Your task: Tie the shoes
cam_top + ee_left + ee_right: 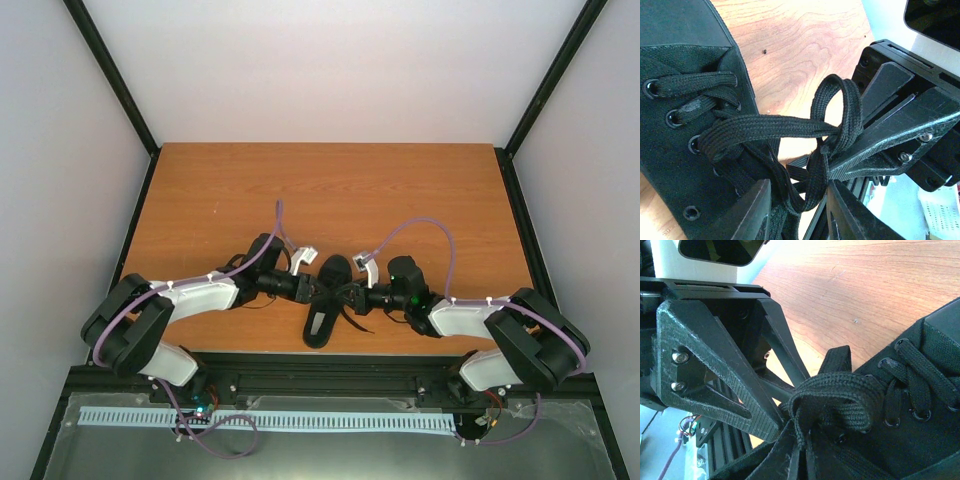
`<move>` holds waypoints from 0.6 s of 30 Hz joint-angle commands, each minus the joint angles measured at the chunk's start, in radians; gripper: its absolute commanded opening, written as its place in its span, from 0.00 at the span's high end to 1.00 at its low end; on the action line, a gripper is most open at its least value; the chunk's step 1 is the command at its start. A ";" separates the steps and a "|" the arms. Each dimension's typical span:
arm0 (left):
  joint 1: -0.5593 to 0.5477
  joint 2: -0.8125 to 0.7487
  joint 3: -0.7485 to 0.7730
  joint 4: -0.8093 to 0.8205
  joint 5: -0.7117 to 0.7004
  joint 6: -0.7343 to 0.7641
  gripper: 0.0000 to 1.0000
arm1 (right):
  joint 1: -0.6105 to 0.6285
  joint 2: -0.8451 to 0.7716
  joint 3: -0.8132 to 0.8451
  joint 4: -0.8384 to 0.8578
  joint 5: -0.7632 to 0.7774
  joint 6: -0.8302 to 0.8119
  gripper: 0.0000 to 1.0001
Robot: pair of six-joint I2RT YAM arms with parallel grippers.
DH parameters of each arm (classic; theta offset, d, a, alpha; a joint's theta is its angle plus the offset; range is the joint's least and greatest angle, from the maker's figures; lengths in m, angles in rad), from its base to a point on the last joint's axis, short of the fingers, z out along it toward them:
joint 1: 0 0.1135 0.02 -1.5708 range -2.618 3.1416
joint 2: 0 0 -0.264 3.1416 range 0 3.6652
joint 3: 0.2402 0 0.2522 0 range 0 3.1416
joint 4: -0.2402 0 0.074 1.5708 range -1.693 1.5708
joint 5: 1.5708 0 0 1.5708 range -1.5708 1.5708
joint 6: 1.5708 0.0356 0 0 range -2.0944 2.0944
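Note:
The black shoe (333, 270) lies at the table's near middle, toe pointing away, and both grippers meet over its laces. In the left wrist view the shoe (685, 75) fills the left side and a lace loop (840, 100) stands up to its right. My left gripper (799, 212) is open, with loose lace strands hanging between its fingers (755, 210). My right gripper (802, 450) is shut on the lace loop (840, 390) beside the shoe's eyelets (910, 405). Its fingers (890, 135) pinch the loop's base in the left wrist view.
The wooden table (330, 190) stretches beyond the shoe to white walls and black corner posts (120, 90). A black rail (330, 365) runs along the near edge, with a white slotted cable tray (260, 420) below it.

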 commanded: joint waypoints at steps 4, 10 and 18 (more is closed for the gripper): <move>-0.021 0.012 0.044 0.014 -0.009 0.031 0.66 | 0.002 -0.007 -0.009 0.028 0.003 -0.012 0.97; -0.031 0.019 0.060 0.004 -0.017 0.033 0.86 | 0.002 -0.013 -0.010 0.022 0.012 -0.012 0.97; -0.032 -0.101 0.112 -0.239 -0.123 0.087 0.99 | 0.002 -0.014 -0.006 -0.022 0.051 -0.027 0.97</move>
